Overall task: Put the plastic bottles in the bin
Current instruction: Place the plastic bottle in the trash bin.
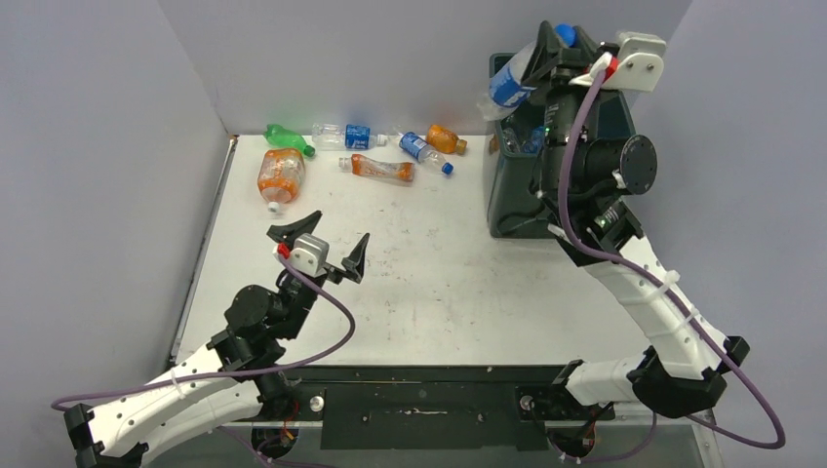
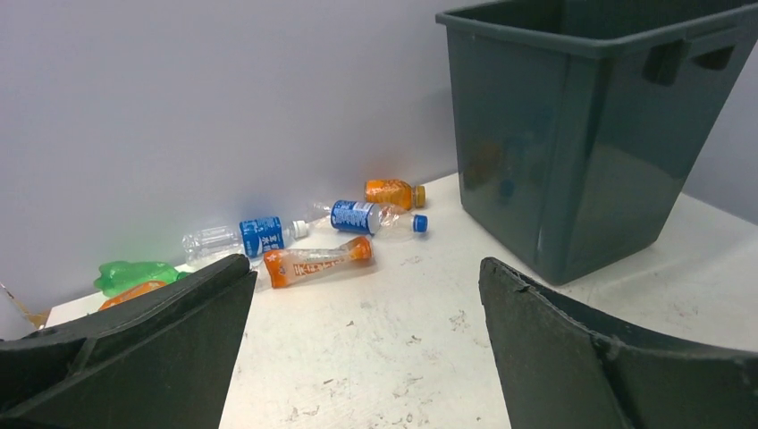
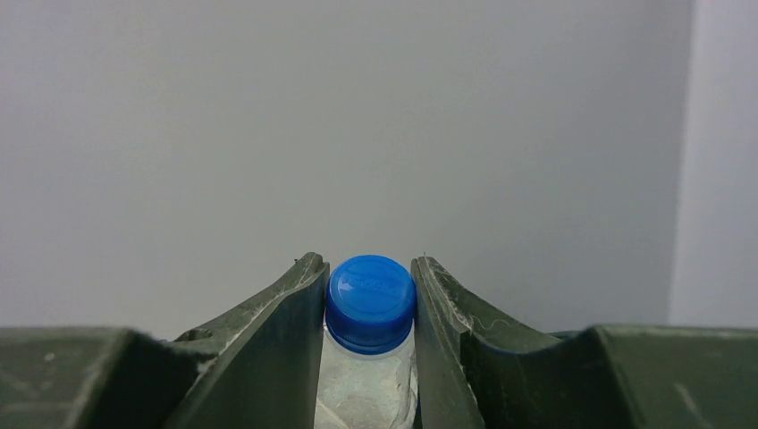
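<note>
Loose bottles (image 1: 380, 168): six lying by the far wall, uncollected. Right gripper (image 3: 367, 264) clamped on blue-capped clear bottle (image 1: 507, 83) above bin (image 1: 507, 195), not yet dropped; left gripper (image 1: 320, 239) spread wide, empty.

Black on the fingers of the left pincer (image 1: 327, 244), with a grey-white body and a red fleck behind them. Ahead of that pincer, on a white table (image 1: 439, 292) speckled with dark scuffs: a green bottle (image 1: 285, 136), a broad orange bottle (image 1: 281, 175), a clear bottle (image 1: 343, 136) banded with a blue label, a slim orange bottle (image 1: 382, 169) lettered in white, a clear blue-capped bottle (image 1: 424, 153) with a blue label, a small amber bottle (image 1: 445, 139). To its right, a dark green bin (image 2: 554, 161). Between the dark fingers of the right pincer (image 3: 369, 286), a bright blue cap (image 3: 370, 299) over a clear held bottle (image 1: 507, 83) with a blue-and-white label. Around both pincers, purple cables (image 1: 349, 322) and pale grey walls (image 1: 390, 58)
</note>
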Controlling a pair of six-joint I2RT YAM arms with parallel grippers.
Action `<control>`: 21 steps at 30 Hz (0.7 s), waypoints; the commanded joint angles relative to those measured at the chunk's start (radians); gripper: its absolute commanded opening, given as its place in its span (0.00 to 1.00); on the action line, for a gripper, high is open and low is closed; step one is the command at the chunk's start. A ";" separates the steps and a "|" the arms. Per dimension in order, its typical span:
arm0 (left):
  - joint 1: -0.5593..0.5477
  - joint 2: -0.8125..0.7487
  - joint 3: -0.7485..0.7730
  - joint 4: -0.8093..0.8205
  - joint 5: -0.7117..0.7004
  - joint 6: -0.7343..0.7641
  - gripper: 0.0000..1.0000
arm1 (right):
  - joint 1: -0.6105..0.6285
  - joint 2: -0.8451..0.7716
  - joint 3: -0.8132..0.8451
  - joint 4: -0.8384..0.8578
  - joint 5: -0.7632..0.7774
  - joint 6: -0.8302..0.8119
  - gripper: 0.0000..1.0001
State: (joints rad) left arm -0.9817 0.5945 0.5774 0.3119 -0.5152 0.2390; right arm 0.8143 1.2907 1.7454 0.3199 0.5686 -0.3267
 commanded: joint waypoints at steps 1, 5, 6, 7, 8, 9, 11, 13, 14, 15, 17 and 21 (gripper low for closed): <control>-0.004 -0.016 0.012 0.066 -0.020 -0.006 0.96 | -0.126 0.043 0.097 0.143 0.079 -0.050 0.05; -0.006 -0.024 0.002 0.069 -0.025 0.012 0.96 | -0.298 0.111 0.138 0.102 0.078 0.028 0.05; -0.008 -0.026 -0.001 0.074 -0.032 0.018 0.96 | -0.343 0.116 0.121 0.108 0.074 0.069 0.05; -0.008 -0.028 -0.004 0.078 -0.038 0.021 0.96 | -0.387 0.121 0.108 0.105 0.071 0.119 0.05; -0.008 -0.029 -0.008 0.086 -0.048 0.024 0.96 | -0.425 0.129 0.100 0.088 0.073 0.178 0.05; -0.009 -0.031 -0.013 0.093 -0.056 0.027 0.96 | -0.469 0.134 0.085 0.074 0.069 0.247 0.05; -0.011 -0.034 -0.022 0.107 -0.062 0.038 0.96 | -0.545 0.139 0.051 0.061 0.037 0.372 0.05; -0.012 -0.032 -0.025 0.112 -0.065 0.044 0.96 | -0.590 0.162 0.044 0.036 0.030 0.443 0.05; -0.014 -0.030 -0.025 0.112 -0.065 0.046 0.96 | -0.604 0.173 0.044 0.025 0.032 0.463 0.05; -0.014 -0.030 -0.025 0.112 -0.064 0.046 0.96 | -0.615 0.186 0.038 0.023 0.036 0.470 0.05; -0.015 -0.032 -0.025 0.112 -0.062 0.046 0.96 | -0.642 0.198 0.016 0.013 0.031 0.500 0.05; -0.017 -0.032 -0.027 0.112 -0.058 0.046 0.96 | -0.683 0.208 -0.043 0.001 0.008 0.583 0.05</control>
State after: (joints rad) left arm -0.9897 0.5701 0.5499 0.3645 -0.5648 0.2737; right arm 0.1646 1.4986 1.7405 0.3229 0.6178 0.1215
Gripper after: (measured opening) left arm 0.963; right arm 0.358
